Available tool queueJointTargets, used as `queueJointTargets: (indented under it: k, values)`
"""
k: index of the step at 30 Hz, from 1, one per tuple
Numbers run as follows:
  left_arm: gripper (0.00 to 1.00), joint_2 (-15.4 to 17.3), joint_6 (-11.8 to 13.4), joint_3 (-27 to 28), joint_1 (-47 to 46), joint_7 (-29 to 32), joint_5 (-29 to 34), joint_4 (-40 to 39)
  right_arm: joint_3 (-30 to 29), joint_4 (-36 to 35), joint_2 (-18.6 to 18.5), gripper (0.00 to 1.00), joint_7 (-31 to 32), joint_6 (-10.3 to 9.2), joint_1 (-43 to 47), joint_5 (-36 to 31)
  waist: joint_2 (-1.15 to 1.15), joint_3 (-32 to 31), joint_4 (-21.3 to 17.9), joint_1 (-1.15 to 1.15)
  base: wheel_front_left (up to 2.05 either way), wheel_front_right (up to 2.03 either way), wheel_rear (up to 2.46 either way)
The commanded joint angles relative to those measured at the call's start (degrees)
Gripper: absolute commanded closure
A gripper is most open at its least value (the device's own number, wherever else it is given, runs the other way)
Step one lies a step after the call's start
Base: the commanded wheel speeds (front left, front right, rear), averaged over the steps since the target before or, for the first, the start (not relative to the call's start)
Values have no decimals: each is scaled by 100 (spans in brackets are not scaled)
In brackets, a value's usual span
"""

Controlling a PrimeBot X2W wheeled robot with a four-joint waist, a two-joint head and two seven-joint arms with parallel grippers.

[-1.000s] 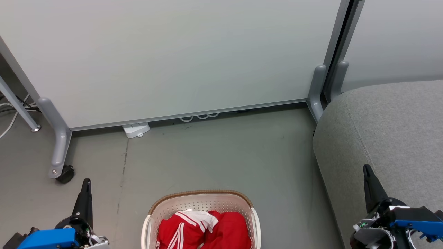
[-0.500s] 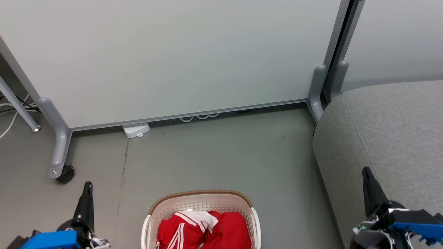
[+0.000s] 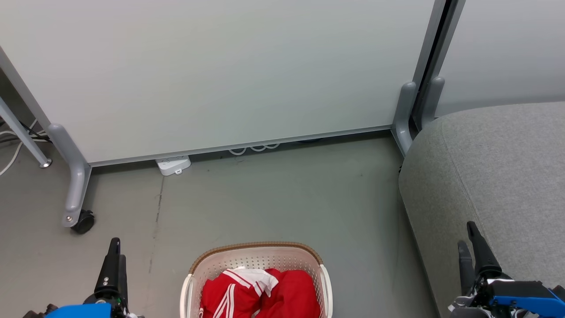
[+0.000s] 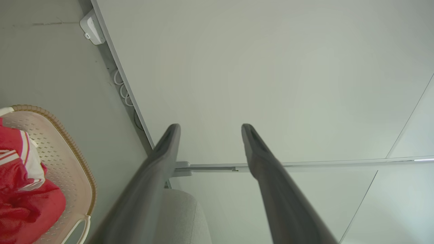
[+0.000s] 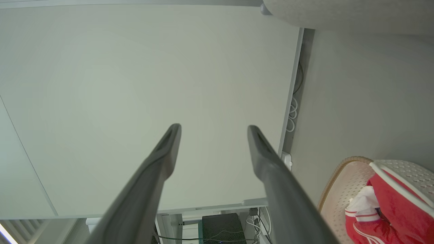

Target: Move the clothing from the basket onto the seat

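The cream basket (image 3: pixel 257 252) with its brown rim sits on the floor at the bottom centre of the head view, red clothing (image 3: pixel 265 291) with white stripes heaped inside. The large grey seat (image 3: pixel 494 168) fills the right side. My left gripper (image 3: pixel 115 247) is at the lower left, left of the basket, and my right gripper (image 3: pixel 467 240) hovers over the seat's near edge. Both stand open and hold nothing, as shown by the left gripper (image 4: pixel 210 126) and right gripper (image 5: pixel 213 127) in the wrist views. The basket (image 4: pixel 64 135) and the clothing (image 5: pixel 393 206) also appear there.
A pale partition panel (image 3: pixel 220 66) on grey feet with a caster (image 3: pixel 83 221) stands behind the basket. A white power strip (image 3: pixel 173 165) and cable loops lie at its base. A metal leg (image 3: pixel 22 132) and cables sit at far left.
Both grippers have dropped lower in the head view, toward its bottom edge. The right gripper now shows both fingers apart. Basket and clothing have not moved.
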Motion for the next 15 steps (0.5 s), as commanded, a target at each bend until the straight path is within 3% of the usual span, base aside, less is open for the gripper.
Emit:
queueJointTargets:
  k: [1,15]
  values:
    - [0,56,-7,-9,-208,-55,169,-135,22,-119,-13,0,-72,1,-183,-151,0,1,1,0,0,0,0]
    - [0,74,47,-120,-340,-403,1910,-415,280,-329,-15,0,-421,1,-333,-1923,0,24,13,0,0,0,0]
